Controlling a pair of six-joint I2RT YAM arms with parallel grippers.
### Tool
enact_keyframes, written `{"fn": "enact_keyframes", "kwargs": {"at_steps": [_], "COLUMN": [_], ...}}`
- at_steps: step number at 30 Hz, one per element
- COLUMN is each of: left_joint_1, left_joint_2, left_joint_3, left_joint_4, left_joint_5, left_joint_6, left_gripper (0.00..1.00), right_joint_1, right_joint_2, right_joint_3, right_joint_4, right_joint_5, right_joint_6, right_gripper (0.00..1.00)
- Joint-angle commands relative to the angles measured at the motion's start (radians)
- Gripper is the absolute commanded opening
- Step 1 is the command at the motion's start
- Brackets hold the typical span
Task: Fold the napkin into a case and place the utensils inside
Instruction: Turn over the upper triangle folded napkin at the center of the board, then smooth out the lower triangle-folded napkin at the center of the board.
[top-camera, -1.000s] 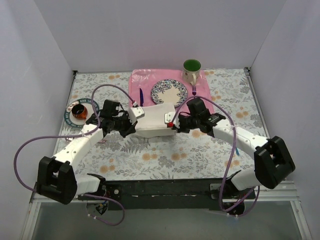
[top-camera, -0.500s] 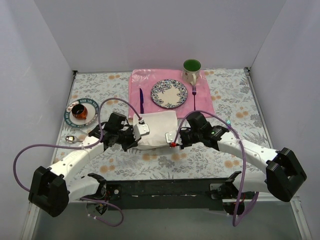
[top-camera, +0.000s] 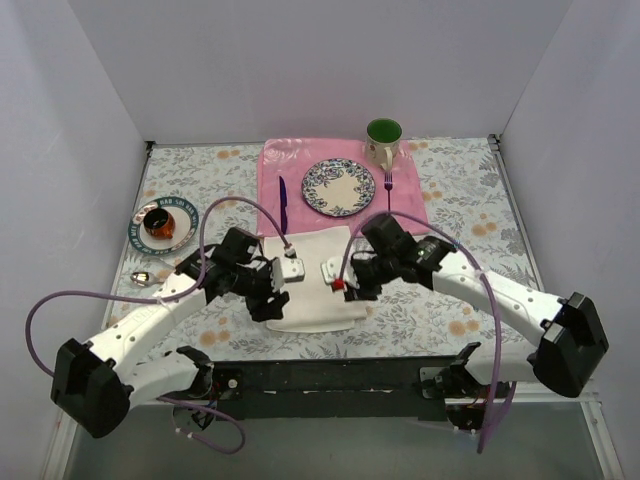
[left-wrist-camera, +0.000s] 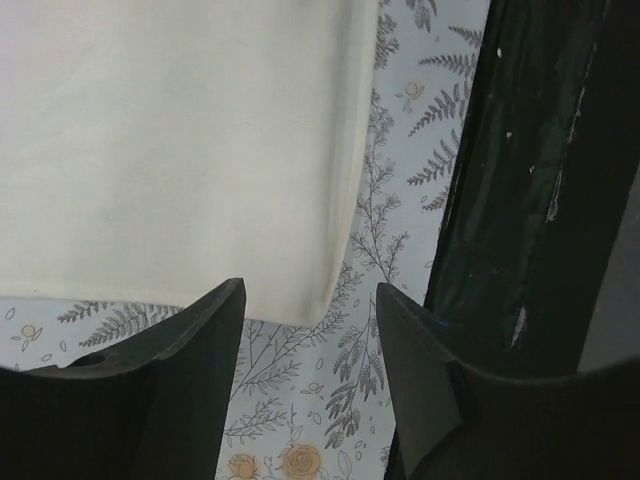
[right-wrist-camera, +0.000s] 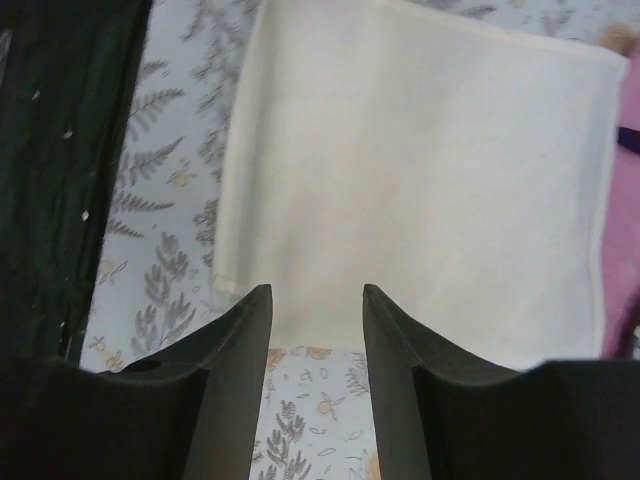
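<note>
The napkin (top-camera: 312, 285) is a cream-white cloth lying flat and folded on the floral tablecloth, between my two grippers. In the left wrist view the napkin (left-wrist-camera: 180, 150) fills the upper left, and its corner ends just ahead of my left gripper (left-wrist-camera: 310, 310), whose jaws stand open over bare tablecloth. Seen from the right wrist, the napkin (right-wrist-camera: 420, 180) lies ahead of my right gripper (right-wrist-camera: 315, 300), open and holding nothing. From above, the left gripper (top-camera: 270, 303) is at the napkin's left near corner and the right gripper (top-camera: 350, 290) at its right edge. One small shiny spoon (top-camera: 142, 279) lies far left.
Behind the napkin a pink placemat (top-camera: 290, 160) carries a patterned plate (top-camera: 338, 186), a dark purple knife (top-camera: 282, 200) and a fork (top-camera: 388, 184). A green mug (top-camera: 383, 140) stands at the back. A saucer (top-camera: 176, 207) with an orange cup sits at left. The black rail (top-camera: 330, 375) bounds the near edge.
Both grippers came toward the near edge, drawing the napkin's edge with them, then opened and let go. The cloth now lies flat and longer toward me.
</note>
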Motion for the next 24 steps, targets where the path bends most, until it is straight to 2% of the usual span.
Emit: {"fn": "enact_keyframes", "kwargs": {"at_steps": [1,2,5,7,13,18,21,24], "left_joint_1": [0.18,0.225,0.231,0.228,0.227,0.228,0.198,0.051], "left_joint_2": [0.106,0.135,0.173,0.179,0.19,0.152,0.117,0.097], "left_joint_3": [0.106,0.112,0.083,0.043,-0.015,-0.025,-0.029,-0.052], "left_joint_4": [-0.033,-0.032,0.058,0.149,0.223,0.228,0.252,0.342], "left_joint_5": [0.142,0.156,0.096,0.073,0.004,0.025,0.018,-0.115], "left_joint_6": [-0.06,-0.05,-0.042,-0.071,-0.051,-0.062,-0.091,-0.131], "left_gripper": [0.54,0.53,0.47,0.46,0.47,0.51,0.53,0.52], "right_joint_1": [-0.125,-0.189,-0.288,-0.32,-0.386,-0.421,-0.432,-0.47], "right_joint_2": [0.145,0.173,0.286,0.341,0.417,0.47,0.466,0.49], "right_joint_3": [0.224,0.258,0.32,0.334,0.355,0.338,0.271,0.243], "right_joint_4": [-0.083,-0.091,-0.14,-0.145,-0.131,-0.195,-0.174,-0.149], "right_joint_5": [-0.084,-0.118,-0.187,-0.192,-0.169,-0.195,-0.212,-0.308], "right_joint_6": [0.273,0.316,0.43,0.516,0.675,0.726,0.757,0.8], "right_gripper": [0.49,0.49,0.45,0.45,0.45,0.49,0.5,0.46]}}
